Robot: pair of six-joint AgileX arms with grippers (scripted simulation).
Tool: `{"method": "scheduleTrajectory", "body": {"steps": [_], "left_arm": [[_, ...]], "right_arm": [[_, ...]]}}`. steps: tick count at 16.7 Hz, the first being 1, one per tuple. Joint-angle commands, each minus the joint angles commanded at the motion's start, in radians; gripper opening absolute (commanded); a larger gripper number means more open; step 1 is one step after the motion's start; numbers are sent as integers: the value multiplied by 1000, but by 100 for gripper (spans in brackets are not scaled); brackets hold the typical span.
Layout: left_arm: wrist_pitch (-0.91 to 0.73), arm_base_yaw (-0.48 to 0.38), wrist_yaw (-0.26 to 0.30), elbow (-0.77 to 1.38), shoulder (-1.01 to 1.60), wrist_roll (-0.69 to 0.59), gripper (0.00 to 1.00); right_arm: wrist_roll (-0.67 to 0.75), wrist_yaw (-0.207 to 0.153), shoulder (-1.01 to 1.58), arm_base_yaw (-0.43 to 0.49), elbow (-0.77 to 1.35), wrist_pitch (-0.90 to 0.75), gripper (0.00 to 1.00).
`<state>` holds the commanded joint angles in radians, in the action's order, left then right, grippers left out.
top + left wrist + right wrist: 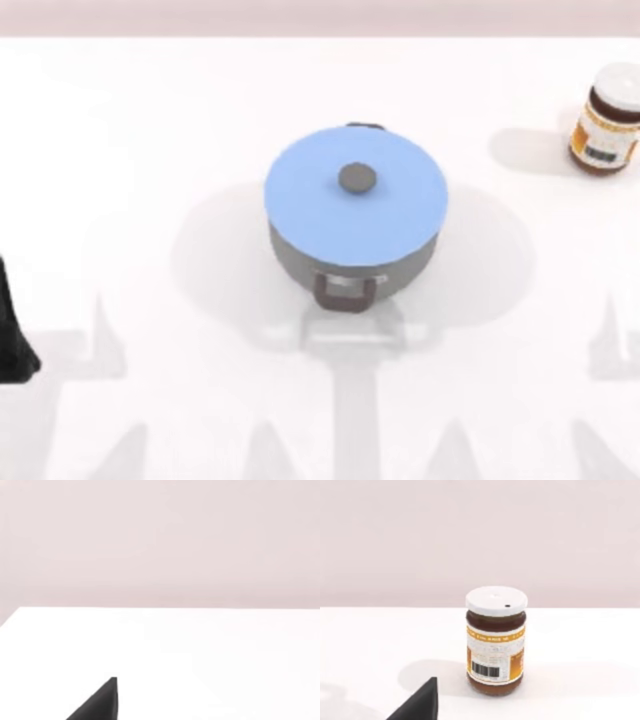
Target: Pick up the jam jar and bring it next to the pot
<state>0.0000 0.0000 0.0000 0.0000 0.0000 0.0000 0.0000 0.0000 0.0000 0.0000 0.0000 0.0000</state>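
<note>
Clearly the approach step: the jam jar stands upright at the table's far right, well apart from the pot at centre. Neither gripper's finger state can be told. Next, the right arm must close in and grasp it.

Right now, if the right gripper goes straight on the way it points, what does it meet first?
Probably the jam jar: it stands upright on the table, nearly centred ahead in the right wrist view, with nothing before it. Depth is unclear. The pot is not in that line.
</note>
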Motion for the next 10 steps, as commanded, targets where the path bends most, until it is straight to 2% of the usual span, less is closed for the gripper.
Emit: {"method": "scheduleTrajectory", "body": {"steps": [5,10], "left_arm": [[0,0,0,0,0,0,100],[0,0,0,0,0,0,100]], "right_arm": [[-5,-10,43,8,49,-24,100],[-32,-39,281,28,302,-159,100]]}}
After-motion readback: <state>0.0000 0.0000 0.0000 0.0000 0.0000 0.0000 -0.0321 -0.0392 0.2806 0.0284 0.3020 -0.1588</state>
